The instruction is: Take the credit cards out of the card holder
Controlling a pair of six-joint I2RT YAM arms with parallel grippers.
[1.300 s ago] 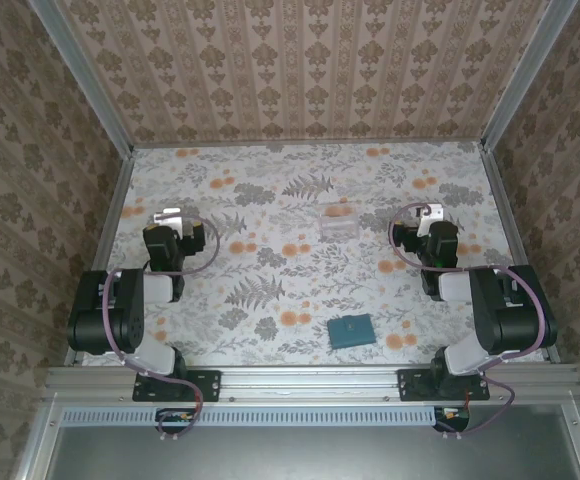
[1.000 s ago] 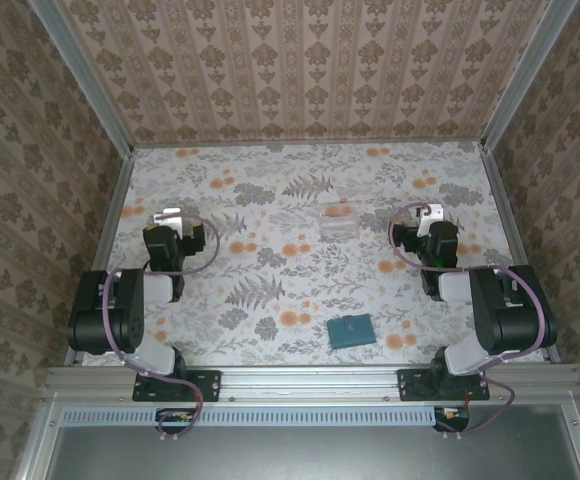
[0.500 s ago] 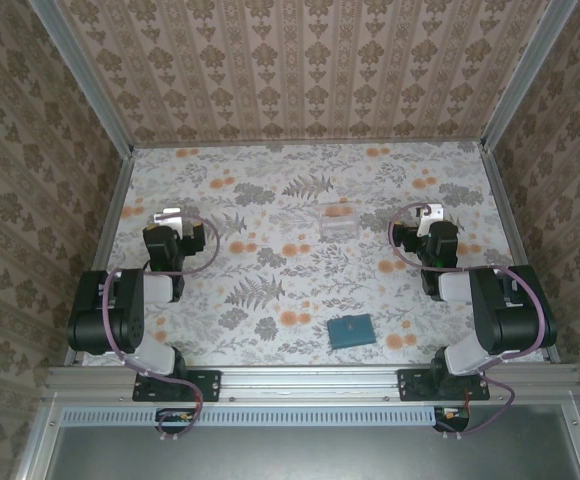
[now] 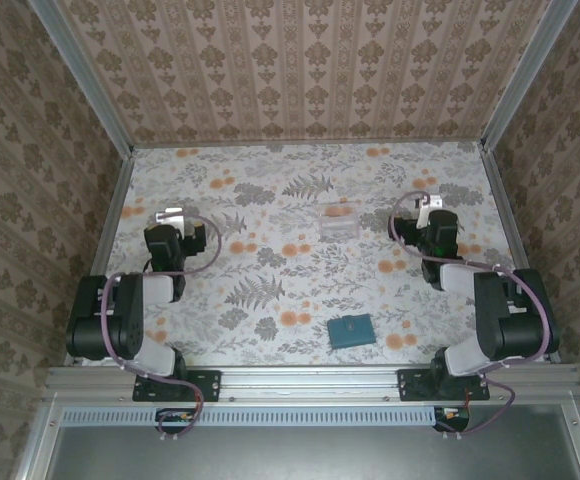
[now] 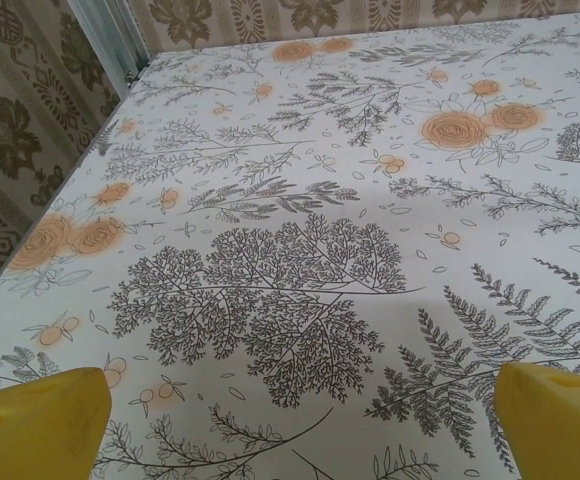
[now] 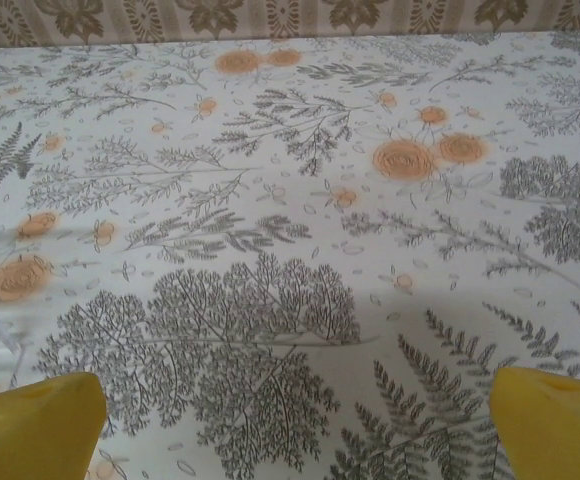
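I see the teal card holder [image 4: 350,331] lying flat on the floral table [image 4: 270,185] near its front edge, closer to the right arm's base. A small clear box [image 4: 337,221] sits farther back, around mid-table. My left claw [image 5: 295,420] and right claw [image 6: 295,425] are both spread wide, pinching nothing, each out to its own side and well apart from the holder.

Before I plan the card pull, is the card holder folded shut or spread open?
Folded shut: the card holder lies flat as one plain teal rectangle, with no paler inner slot lines showing.
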